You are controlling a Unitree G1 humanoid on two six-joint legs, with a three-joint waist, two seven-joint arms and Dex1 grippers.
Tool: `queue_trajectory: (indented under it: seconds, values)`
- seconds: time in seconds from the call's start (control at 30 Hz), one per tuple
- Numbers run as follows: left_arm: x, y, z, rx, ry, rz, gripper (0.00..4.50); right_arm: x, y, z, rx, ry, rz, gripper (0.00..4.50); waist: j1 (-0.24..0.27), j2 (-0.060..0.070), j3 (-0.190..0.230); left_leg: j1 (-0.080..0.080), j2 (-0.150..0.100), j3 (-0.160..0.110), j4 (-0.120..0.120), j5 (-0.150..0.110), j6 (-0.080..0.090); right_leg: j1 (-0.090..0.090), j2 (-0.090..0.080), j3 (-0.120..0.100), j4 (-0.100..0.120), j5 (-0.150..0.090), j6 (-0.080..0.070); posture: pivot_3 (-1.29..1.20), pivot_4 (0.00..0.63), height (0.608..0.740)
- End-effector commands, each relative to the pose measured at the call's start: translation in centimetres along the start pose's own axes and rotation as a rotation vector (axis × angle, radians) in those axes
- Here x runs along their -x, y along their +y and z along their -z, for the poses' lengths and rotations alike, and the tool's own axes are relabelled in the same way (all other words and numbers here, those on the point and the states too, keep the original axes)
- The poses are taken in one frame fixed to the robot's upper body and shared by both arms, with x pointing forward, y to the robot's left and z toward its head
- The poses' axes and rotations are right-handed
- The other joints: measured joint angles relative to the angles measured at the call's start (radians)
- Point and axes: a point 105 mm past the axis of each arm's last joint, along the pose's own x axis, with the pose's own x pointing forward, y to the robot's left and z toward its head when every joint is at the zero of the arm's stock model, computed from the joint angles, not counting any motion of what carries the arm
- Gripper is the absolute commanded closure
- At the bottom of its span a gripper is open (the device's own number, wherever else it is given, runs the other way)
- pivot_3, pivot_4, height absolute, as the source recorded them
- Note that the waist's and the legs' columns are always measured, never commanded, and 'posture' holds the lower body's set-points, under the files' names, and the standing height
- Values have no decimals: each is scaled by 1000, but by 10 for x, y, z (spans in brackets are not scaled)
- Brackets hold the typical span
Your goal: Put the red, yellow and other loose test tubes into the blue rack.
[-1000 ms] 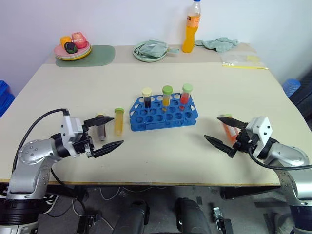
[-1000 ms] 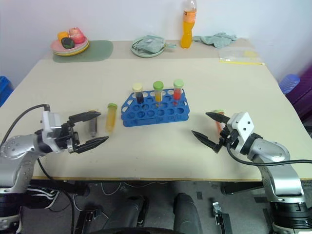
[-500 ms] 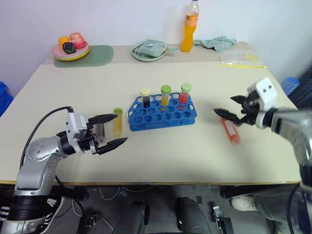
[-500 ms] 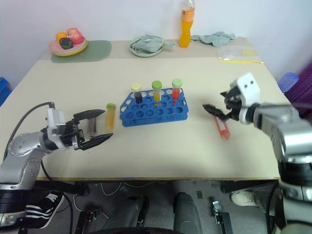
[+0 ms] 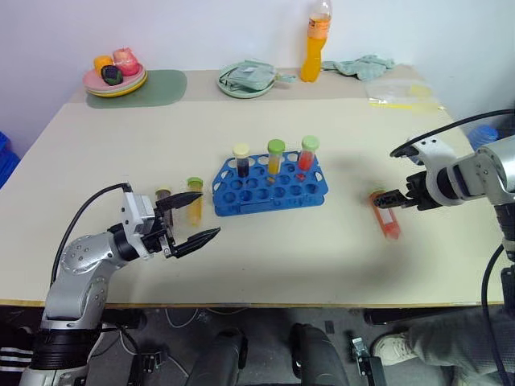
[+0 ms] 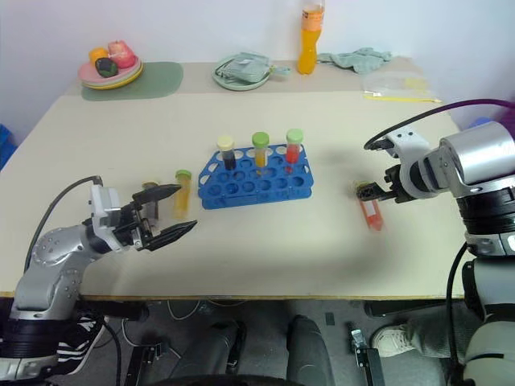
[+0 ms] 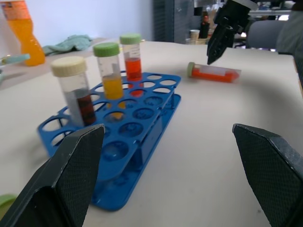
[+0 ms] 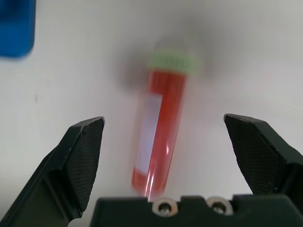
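Observation:
The blue rack [image 5: 269,186] stands mid-table with three capped test tubes upright in its back row: brown [image 5: 241,162], yellow [image 5: 275,158] and red [image 5: 306,156]. Left of it lie a loose yellow tube [image 5: 194,201] and a brown one [image 5: 164,199], partly hidden by my open left gripper [image 5: 206,215], which hangs just in front of them. Right of the rack lies a loose red tube [image 5: 387,217] with a green cap. My right gripper [image 8: 163,124] points down over it, fingers wide open on either side and apart from it.
Along the table's far edge stand a tall orange drink bottle [image 5: 315,42], a plate of toy food [image 5: 117,79] on a green mat [image 5: 163,85], a plate holding a cloth [image 5: 249,81], a rag [image 5: 364,66] and a clear bag [image 5: 402,94].
My right gripper has moved from beside the red tube, swung out and turned to point down over it. The left gripper has hardly moved. All tubes lie as before.

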Motion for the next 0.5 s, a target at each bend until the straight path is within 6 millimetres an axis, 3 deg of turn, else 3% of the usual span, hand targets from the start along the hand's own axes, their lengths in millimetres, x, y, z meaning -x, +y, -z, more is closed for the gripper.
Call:
queue_trajectory:
  seconds: [0.03, 0.5]
  values:
    - [-1, -5, -5, -40, -7, 0, 49, 7, -4, 9, 1, 55, -6, 0, 1, 0, 0, 0, 0, 0, 0, 0, 0, 0, 0, 0, 0, 0, 0, 0, 150, 740]
    - [2, -13, -8, -49, 9, -39, 49, -15, 14, 6, -97, 157, -89, 0, 6, 0, 0, 1, 0, 5, 0, -1, 1, -1, 0, 5, 0, 1, 1, 0, 150, 740]
